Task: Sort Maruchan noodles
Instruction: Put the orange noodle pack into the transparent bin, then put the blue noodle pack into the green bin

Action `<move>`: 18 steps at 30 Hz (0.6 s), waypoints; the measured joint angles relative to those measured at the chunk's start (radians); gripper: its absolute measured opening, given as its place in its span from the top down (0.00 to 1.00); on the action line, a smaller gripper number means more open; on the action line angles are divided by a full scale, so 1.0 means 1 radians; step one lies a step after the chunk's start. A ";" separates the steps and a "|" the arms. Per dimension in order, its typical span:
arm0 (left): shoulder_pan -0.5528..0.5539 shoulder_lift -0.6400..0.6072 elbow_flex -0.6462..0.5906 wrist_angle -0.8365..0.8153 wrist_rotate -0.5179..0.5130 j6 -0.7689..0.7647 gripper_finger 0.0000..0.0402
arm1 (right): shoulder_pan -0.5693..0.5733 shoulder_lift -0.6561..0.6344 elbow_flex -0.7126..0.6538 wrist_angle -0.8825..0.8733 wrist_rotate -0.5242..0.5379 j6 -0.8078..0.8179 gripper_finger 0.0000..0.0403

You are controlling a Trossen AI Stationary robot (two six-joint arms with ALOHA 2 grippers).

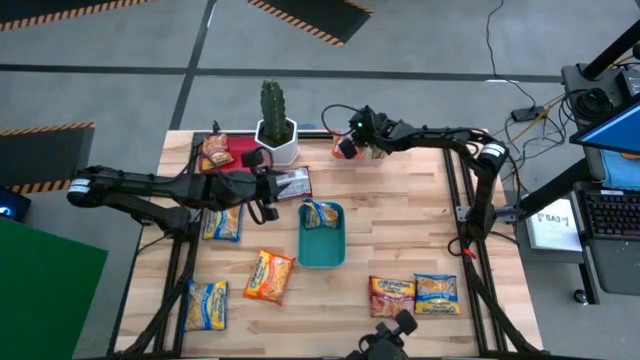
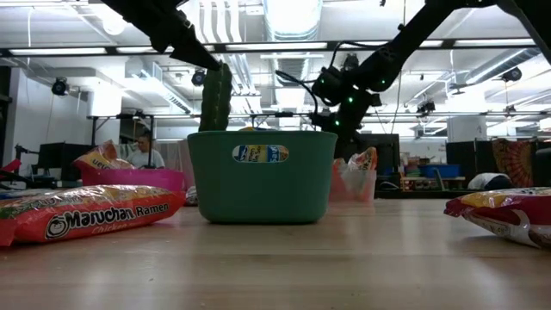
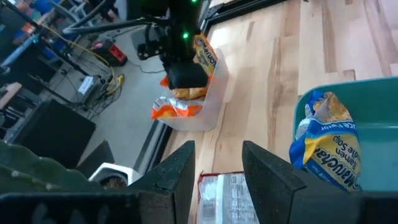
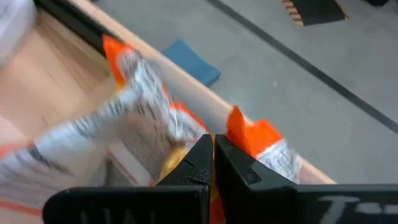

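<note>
Wooden worktop [image 1: 400, 230] holds a green tray [image 1: 322, 250] at centre with one yellow-blue packet [image 1: 322, 214] inside. Clear tray [image 3: 208, 99] sits at one o'clock. Right pincer [image 4: 213, 149] is over it, fingers closed, probably pinching an orange packet [image 4: 255, 140]. Left pincer [image 3: 214, 168], open, hovers over a silver packet [image 1: 292, 183] at eleven o'clock. Step in hand: dropping orange. Next: release, then fetch loose packets.

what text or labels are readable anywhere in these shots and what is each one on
"Maruchan Ramen": on the orange-red flat plastic noodle packet lying at the near left of the table, low view.
"Maruchan": on the yellow-blue plastic noodle packet inside the green plastic tray, left wrist view; the words around it are too blurred to be sure of.
Oval sticker on the green tray's front: too small to read.
Other packets: print unreadable.
</note>
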State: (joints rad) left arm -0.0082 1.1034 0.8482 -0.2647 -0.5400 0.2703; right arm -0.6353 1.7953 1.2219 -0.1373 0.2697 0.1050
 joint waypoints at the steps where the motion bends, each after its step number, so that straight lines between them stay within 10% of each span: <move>1: 0.000 0.000 0.000 -0.012 0.000 -0.010 0.71 | 0.000 0.000 -0.001 0.000 0.011 -0.001 0.98; 18: 0.000 0.029 0.000 -0.259 0.057 -0.317 0.71 | 0.239 -0.317 -0.095 -0.030 0.019 -0.041 0.98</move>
State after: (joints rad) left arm -0.0086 1.1327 0.8482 -0.5237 -0.4831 -0.0469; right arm -0.3960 1.4778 1.1269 -0.1672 0.2883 0.0635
